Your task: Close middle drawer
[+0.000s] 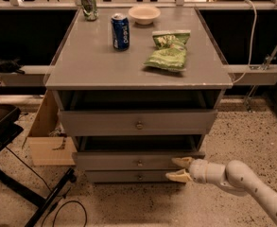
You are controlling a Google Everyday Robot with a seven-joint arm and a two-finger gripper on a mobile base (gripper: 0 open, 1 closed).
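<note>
The grey cabinet (138, 60) has three drawers with small round knobs. The middle drawer (128, 161), with a medium-height front, is pulled out a little, and a dark gap shows above it. My gripper (174, 169) is low at the right, in front of the right end of that drawer's front. Its cream fingers (181, 161) are spread open, one at the drawer front and one lower by the bottom drawer (124, 176). It holds nothing. I cannot tell if the fingers touch the front.
The taller top drawer (138, 122) is also pulled out. On the top stand a blue can (120, 30), a green can (88, 4), a bowl (144, 13) and a green chip bag (168, 51). A cardboard box (46, 141) and black stand legs (15, 183) are at the left.
</note>
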